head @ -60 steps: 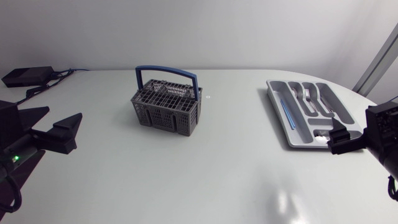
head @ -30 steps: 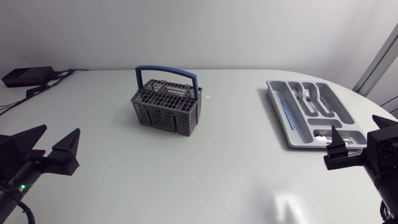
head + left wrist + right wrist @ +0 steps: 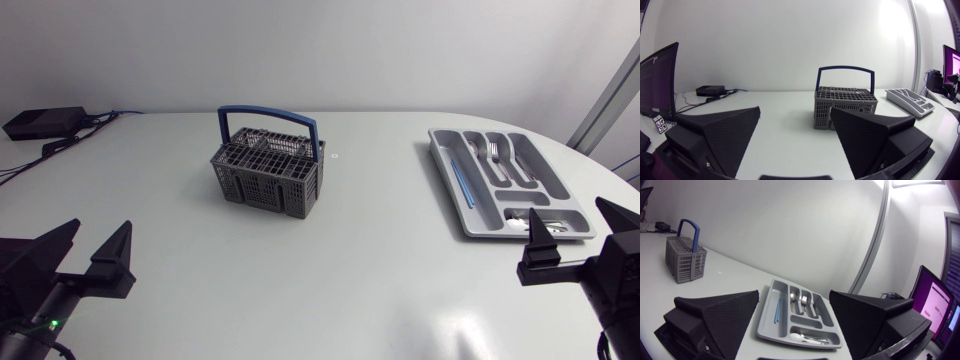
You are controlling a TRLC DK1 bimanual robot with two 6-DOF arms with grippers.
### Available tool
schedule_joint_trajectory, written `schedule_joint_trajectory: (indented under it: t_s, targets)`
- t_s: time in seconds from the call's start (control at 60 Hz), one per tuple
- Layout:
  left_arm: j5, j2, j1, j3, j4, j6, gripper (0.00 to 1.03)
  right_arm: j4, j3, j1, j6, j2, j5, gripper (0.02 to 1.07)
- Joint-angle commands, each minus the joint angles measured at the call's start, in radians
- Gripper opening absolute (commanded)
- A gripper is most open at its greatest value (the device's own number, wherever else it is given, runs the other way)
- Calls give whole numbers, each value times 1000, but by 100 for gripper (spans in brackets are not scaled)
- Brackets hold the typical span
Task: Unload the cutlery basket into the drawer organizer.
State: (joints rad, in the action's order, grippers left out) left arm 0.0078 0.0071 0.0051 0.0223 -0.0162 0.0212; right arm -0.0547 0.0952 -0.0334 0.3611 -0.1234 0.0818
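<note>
Near the table's [image 3: 380,270] left edge the left gripper [image 3: 97,240] gapes wide around nothing, the grey, blue-handled cutlery basket [image 3: 267,170] stands upright mid-table, well apart from the drawer organizer [image 3: 443,165] at the right, which holds cutlery [image 3: 492,152], just ahead of the right gripper [image 3: 572,222], likewise wide open and empty

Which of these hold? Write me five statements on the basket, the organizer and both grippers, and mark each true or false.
1. The cutlery basket stands upright, blue handle raised. True.
2. The left gripper is shut on that handle. False: it is open, well clear of the basket.
3. The drawer organizer holds forks. True.
4. The right gripper grips a fork. False: it is open and empty, near the organizer.
5. The basket and organizer touch. False: bare table lies between them.
</note>
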Motion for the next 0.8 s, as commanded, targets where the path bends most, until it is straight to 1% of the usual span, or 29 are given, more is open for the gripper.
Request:
schedule_joint_trajectory:
  t_s: [0.0, 0.5, 0.783]
  targets:
    - [-8, -7, -5, -22, 16, -21, 99, 11, -36, 9, -78, 20, -8, 103]
    - [-8, -7, -5, -22, 16, -21, 99, 55, -95, 33, -361, 123, -82, 103]
    - [-8, -7, -5, -22, 16, -21, 99, 55, -95, 33, -361, 123, -82, 103]
